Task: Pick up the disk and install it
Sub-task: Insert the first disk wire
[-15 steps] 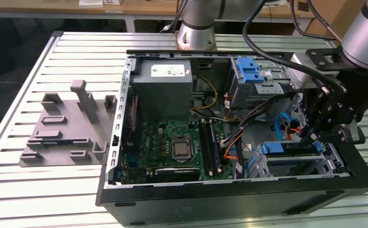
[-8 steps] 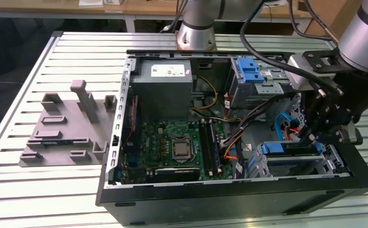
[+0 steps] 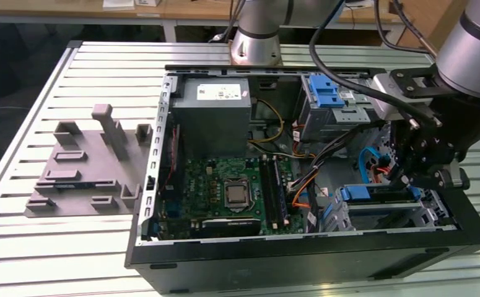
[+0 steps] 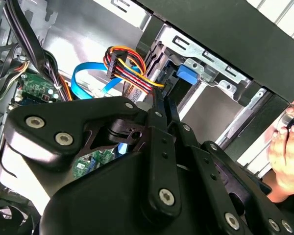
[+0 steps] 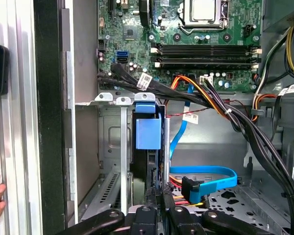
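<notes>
A black open-sided computer tower case (image 3: 306, 260) lies on its side on a ribbed silver metal table (image 3: 41, 247), its green motherboard (image 3: 223, 192) facing up beside a big grey power-supply box with a white sticker (image 3: 215, 111). Towards the exterior view's left, well apart from the case, a grey moulded fixture block with upright pegs (image 3: 87, 164) rests on the table. The silver-grey robot arm (image 3: 479, 43) reaches down at the exterior view's right, and its black gripper (image 3: 413, 179) hangs just over the silver metal drive cage (image 3: 388, 213) in the near corner of the case. The disk, a flat drive in a blue plastic carrier (image 5: 148, 132), stands on edge inside that cage, its long axis running level along the bay and its blue tab end pointing out towards the motherboard side; in the exterior view the same blue tab (image 3: 362, 193) shows at the cage mouth. The gripper's two slim black fingers (image 4: 159, 105) sit pressed close together against the carrier's edge, though I cannot tell whether they actually pinch it. A bundle of orange, red and yellow wires (image 4: 130, 68) and a flat blue data cable (image 5: 206, 176) lie just beside the cage. A person's hand (image 4: 286, 154) rests outside the case wall.
</notes>
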